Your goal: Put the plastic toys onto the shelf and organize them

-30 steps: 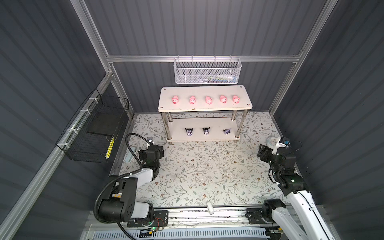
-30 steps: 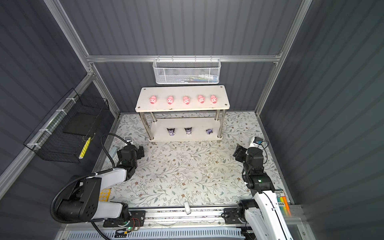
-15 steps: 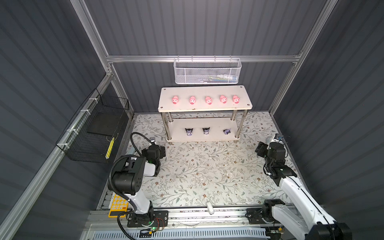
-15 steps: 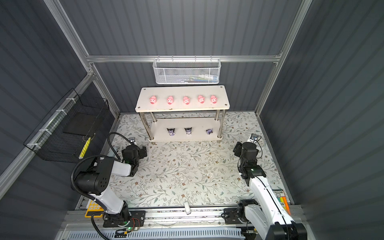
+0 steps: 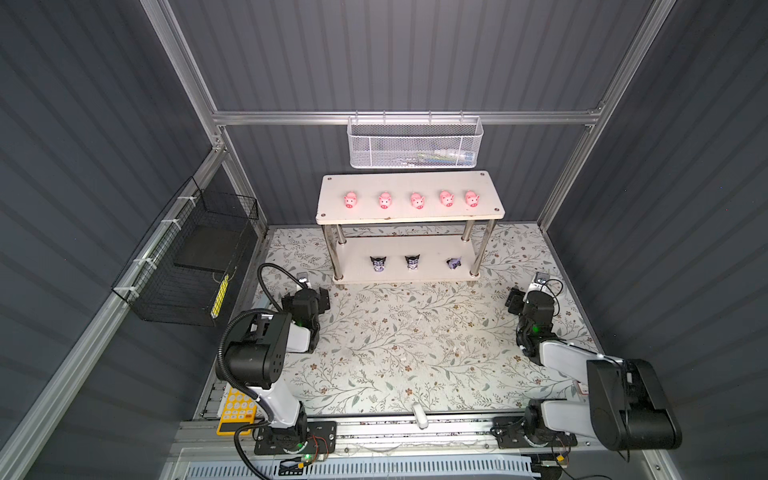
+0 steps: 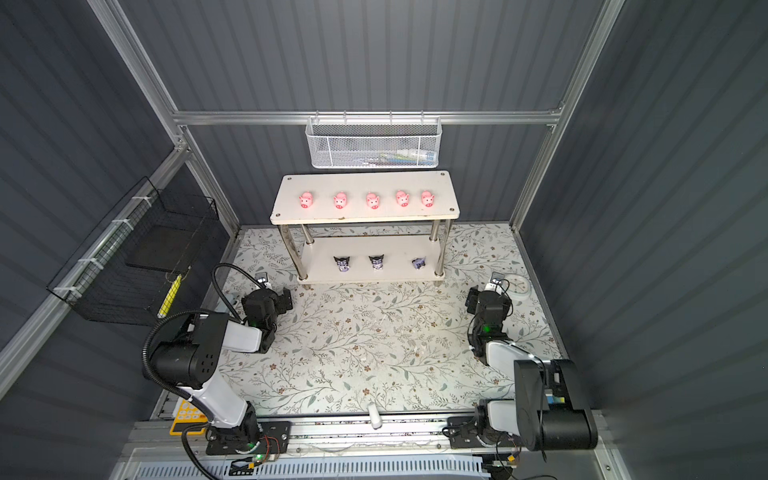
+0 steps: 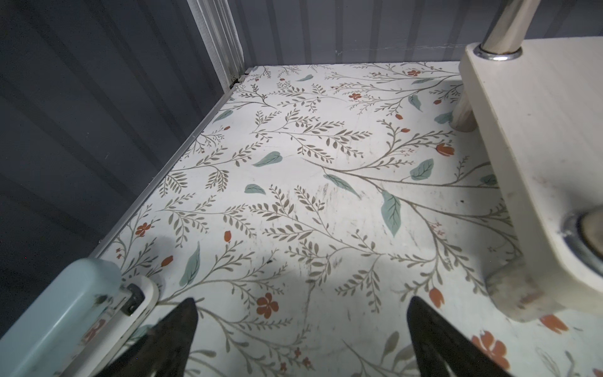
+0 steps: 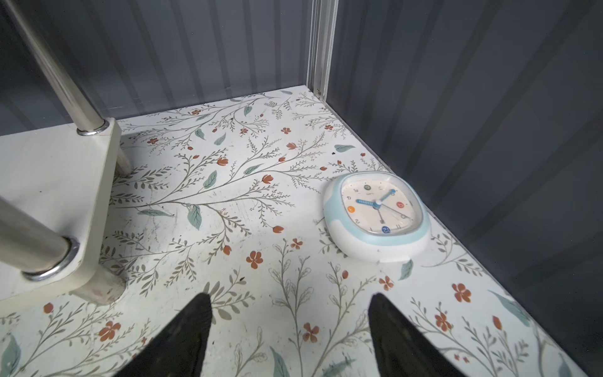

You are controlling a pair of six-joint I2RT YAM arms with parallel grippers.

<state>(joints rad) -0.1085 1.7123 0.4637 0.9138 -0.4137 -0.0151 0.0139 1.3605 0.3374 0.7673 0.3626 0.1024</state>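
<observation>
In both top views the shelf (image 5: pixel 411 214) is seen at the back of the floral table (image 5: pixel 415 357). The five pink pigs (image 5: pixel 417 200) are lined up in a row on its upper board, and the three black-and-purple figures (image 5: pixel 412 262) are set along the front of its lower board. The rear of the lower board is visible below the upper one, and the rightmost figure is too small for its posture to be made out. The left arm (image 5: pixel 291 332) is folded low at the left side of the table and the right arm (image 5: pixel 540 320) at the right side, each wrist pointed toward the shelf. The left jaws and right jaws are largely masked there by the wrists. In a top view a clock (image 6: pixel 517 286) is shown just beyond the right wrist. In the left wrist view only the dark fingertips (image 7: pixel 182 316) are in frame. The left jaws are spread wide with bare table between them. One corner of the shelf is cut off, and a pale blue object (image 7: pixel 55 313) at the frame edge cannot be identified. In the right wrist view the right jaws are likewise parted and nothing is gripped. The clock is seen lying face up beside the wall, and the shelf's chrome legs (image 8: pixel 58 81) are cut off.
</observation>
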